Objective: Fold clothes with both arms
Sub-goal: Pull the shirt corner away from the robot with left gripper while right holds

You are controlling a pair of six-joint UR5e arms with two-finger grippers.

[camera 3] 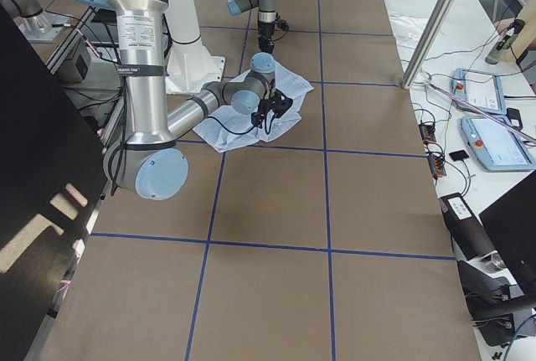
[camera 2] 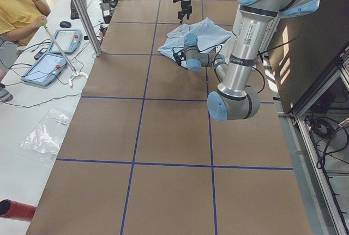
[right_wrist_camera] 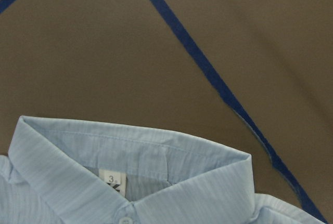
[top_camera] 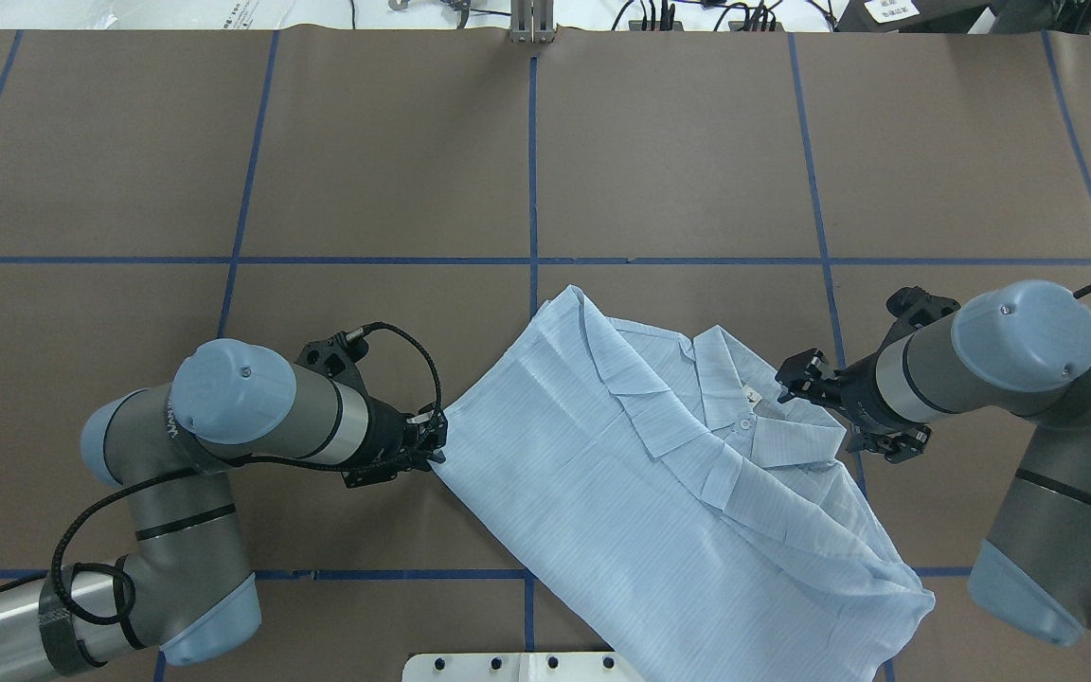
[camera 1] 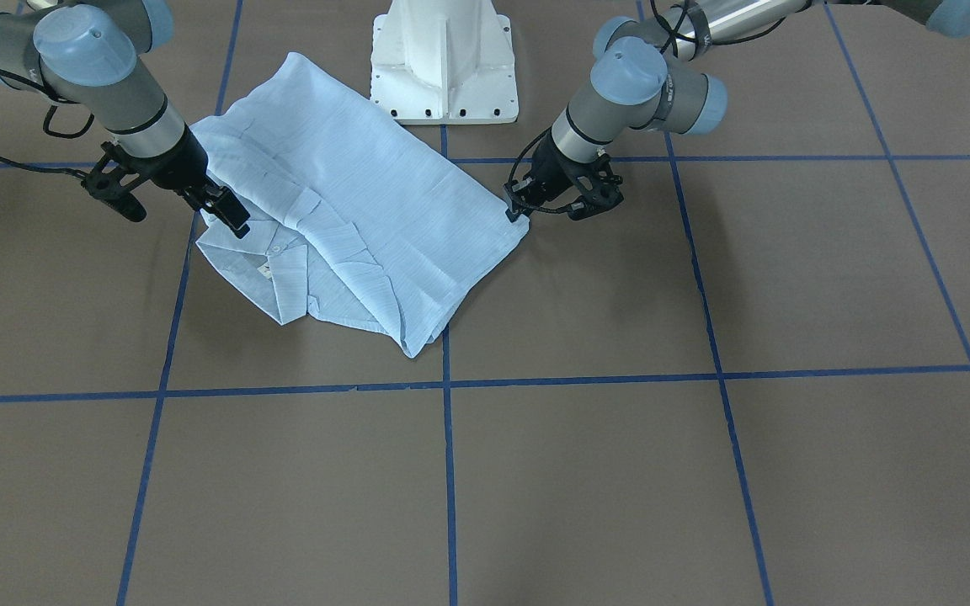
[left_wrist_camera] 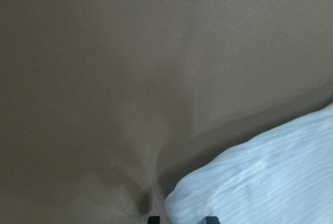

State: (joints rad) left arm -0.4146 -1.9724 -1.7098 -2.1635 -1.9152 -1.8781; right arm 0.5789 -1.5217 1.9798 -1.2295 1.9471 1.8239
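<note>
The left end effector (top_camera: 432, 442) meets the shirt (top_camera: 602, 464) edge, grip unclear, while the right end effector (top_camera: 799, 379) hangs open beside the collar (top_camera: 722, 371); the left must pinch next.

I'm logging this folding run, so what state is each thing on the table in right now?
Light-blue striped button-up shirt: lying flat, partly folded, collar facing up.
Black two-finger left claw: low at the shirt's corner, fingertips apart, seemingly open with the corner between them.
Black two-finger right claw: beside the collar; open, how wide cannot be told.
</note>
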